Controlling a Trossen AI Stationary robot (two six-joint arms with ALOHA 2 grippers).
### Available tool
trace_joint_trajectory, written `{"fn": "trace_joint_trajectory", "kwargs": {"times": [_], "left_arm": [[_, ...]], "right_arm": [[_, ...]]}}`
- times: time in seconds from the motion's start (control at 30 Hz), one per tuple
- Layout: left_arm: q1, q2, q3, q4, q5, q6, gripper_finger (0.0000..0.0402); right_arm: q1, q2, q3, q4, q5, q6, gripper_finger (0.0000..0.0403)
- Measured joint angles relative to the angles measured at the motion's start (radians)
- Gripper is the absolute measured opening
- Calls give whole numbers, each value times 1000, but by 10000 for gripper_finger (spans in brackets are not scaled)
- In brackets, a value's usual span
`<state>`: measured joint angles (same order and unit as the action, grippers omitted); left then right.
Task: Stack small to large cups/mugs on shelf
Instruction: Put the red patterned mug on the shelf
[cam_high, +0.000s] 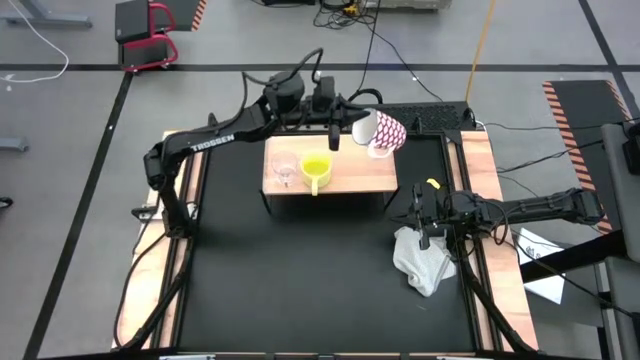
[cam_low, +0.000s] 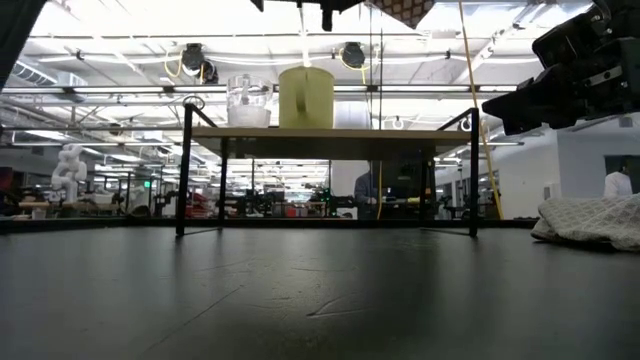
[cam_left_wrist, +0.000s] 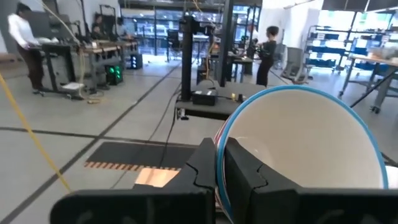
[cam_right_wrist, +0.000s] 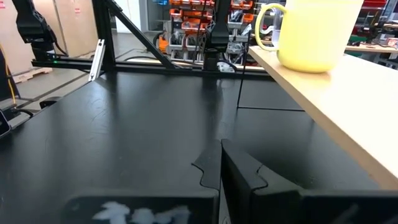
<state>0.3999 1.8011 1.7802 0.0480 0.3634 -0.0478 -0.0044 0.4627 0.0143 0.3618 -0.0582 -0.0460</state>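
Two vessels sat on the light wooden shelf on thin black legs: small clear glass cup (cam_high: 284, 172) toward its left end, yellow handled mug (cam_high: 316, 169) just beside it to the right, both upright, apart. Low view showed the same pair on the shelf top, glass cup (cam_low: 248, 102) left of yellow mug (cam_low: 306, 97). Larger white mug with dark red pattern (cam_high: 380, 132) was off the shelf, tilted, held in the air above the shelf's back right corner by left hand (cam_high: 352, 125). Left wrist view: left hand's fingers (cam_left_wrist: 249, 180) clamped on the mug's blue-edged rim (cam_left_wrist: 298, 149), one inside, one outside. Right hand (cam_high: 424, 225) hovered low over the black worktop (cam_high: 300, 280) near its right edge, fingers closed together, nothing in them, right beside the crumpled white cloth (cam_high: 422, 260). Right wrist view looked across the worktop at the yellow mug (cam_right_wrist: 314, 34) on the shelf edge (cam_right_wrist: 348, 106).
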Motion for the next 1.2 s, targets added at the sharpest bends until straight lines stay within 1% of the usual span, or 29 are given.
{"fn": "trace_joint_trajectory", "kwargs": {"times": [0.37, 0.53, 0.63, 0.83, 1.03, 1.2], "left_arm": [[16, 185, 286, -282, 30, 14, 12], [16, 246, 369, -423, 28, 54, 12], [16, 259, 403, -499, 24, 84, 12], [16, 254, 433, -638, 2, 145, 12], [16, 254, 438, -749, -8, 200, 12], [13, 254, 438, -816, -56, 234, 12]], "right_arm": [[0, 27, 0, 0, 0, 0, 0], [0, 44, 0, 0, 0, 0, 0], [0, 54, 0, 1, 0, 0, 0], [0, 70, 0, 22, 0, -1, 0], [0, 73, 0, 23, 0, -3, 0], [0, 73, 0, 23, 0, -1, 0]]}}
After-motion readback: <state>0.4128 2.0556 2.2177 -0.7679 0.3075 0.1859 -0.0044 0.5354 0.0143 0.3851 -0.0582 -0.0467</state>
